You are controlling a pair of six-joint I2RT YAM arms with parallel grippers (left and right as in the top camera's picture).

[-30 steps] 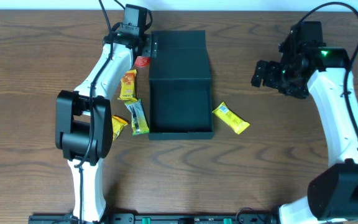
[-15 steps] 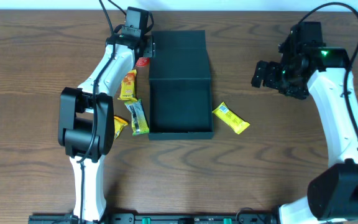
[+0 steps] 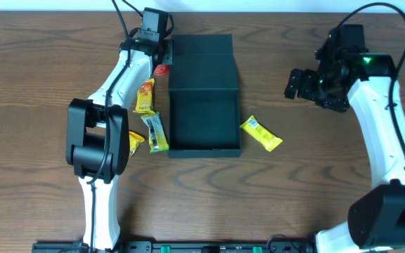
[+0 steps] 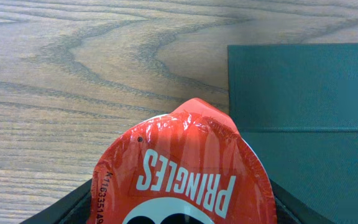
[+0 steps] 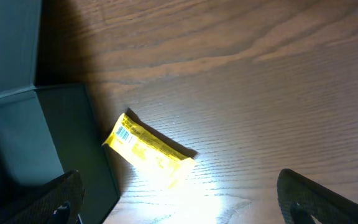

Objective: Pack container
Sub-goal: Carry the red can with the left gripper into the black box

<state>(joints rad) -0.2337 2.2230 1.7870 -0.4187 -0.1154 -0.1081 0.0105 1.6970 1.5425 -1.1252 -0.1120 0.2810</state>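
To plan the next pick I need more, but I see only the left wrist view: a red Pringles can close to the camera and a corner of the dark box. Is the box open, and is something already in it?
Observer: From overhead, the container is open, its lid is folded back on the far side, and I see nothing inside.
Operator: Where do the snack packets lie?
Observer: Three lie just left of the container: an orange packet, a green packet and a yellow packet partly under the left arm.
Operator: And the right arm?
Observer: The right gripper hovers well to the right of the container, jaws wide apart with nothing between them.
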